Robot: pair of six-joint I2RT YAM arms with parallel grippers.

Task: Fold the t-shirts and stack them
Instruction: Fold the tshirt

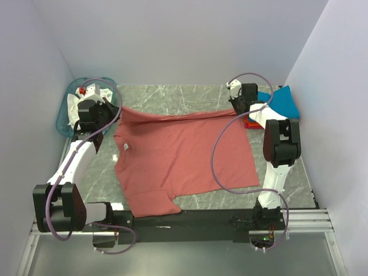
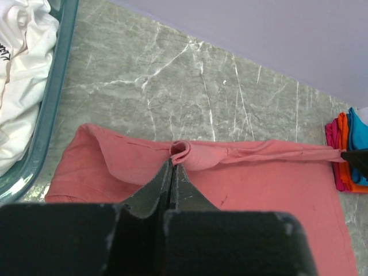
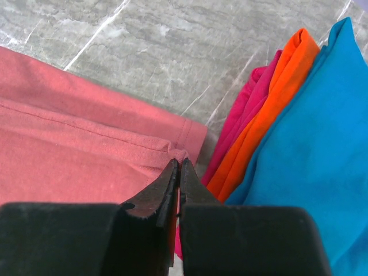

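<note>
Dusty-red t-shirt (image 1: 184,155) | long axis left-right, collar left | left gripper (image 2: 172,164), right gripper (image 3: 177,164) both clamp far edge

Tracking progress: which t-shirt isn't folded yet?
The dusty-red t-shirt, spread across the table; the blue, orange and magenta shirts lie folded in a stack.

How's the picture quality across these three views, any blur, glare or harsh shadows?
Top external: soft, even light, no glare, red t-shirt sharp, only faint shadows. Left wrist: left end effector dark and blurred up close, white cloth nearly washed out. Right wrist: right end effector blurred near the lens too, blue t-shirt vivid.
</note>
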